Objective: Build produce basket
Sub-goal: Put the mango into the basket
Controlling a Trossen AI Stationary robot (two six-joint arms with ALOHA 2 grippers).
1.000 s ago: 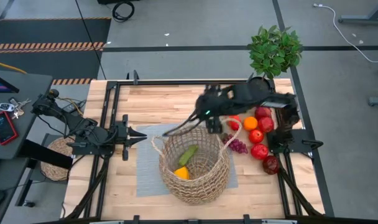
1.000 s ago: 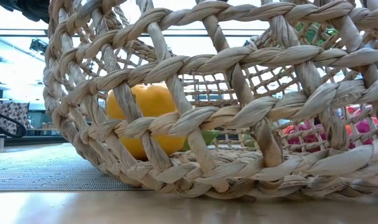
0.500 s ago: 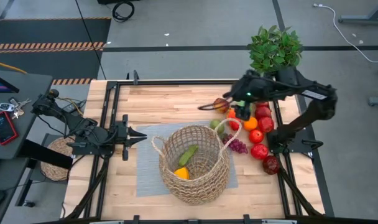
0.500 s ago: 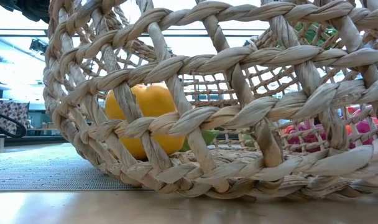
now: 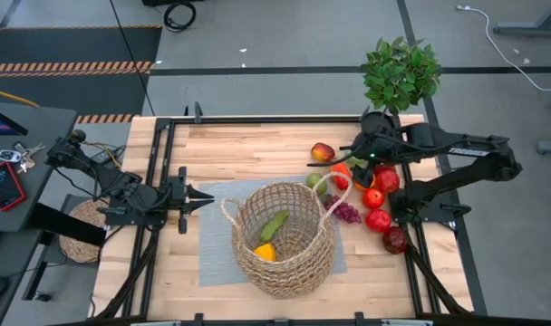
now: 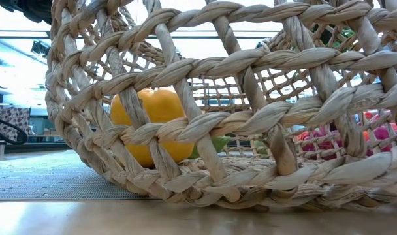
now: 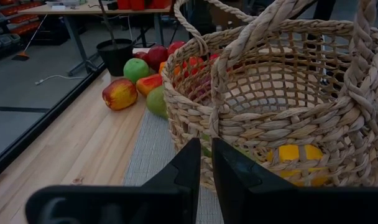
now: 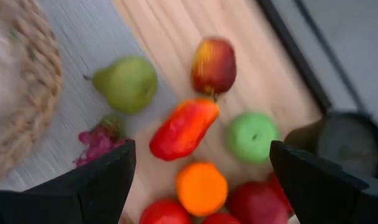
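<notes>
The wicker basket stands upright with its base on a grey mat; in it lie a green piece and a yellow one. The rest of the produce lies on the table to its right: red-yellow apple, pear, red pepper, green apple, orange, grapes, red apples. My right gripper hangs open above this pile, pointing steeply down and touching nothing. My left gripper waits shut, left of the basket.
A leafy plant in a black pot stands at the table's far right corner, close behind the produce. Black frame rails run along the table's edges. Bare wood lies beyond the basket.
My right gripper has swung from above the basket's far rim toward the table's right edge, sunk lower over the produce pile and rolled about its own axis. Its fingers have stayed open. Basket and produce have not moved.
</notes>
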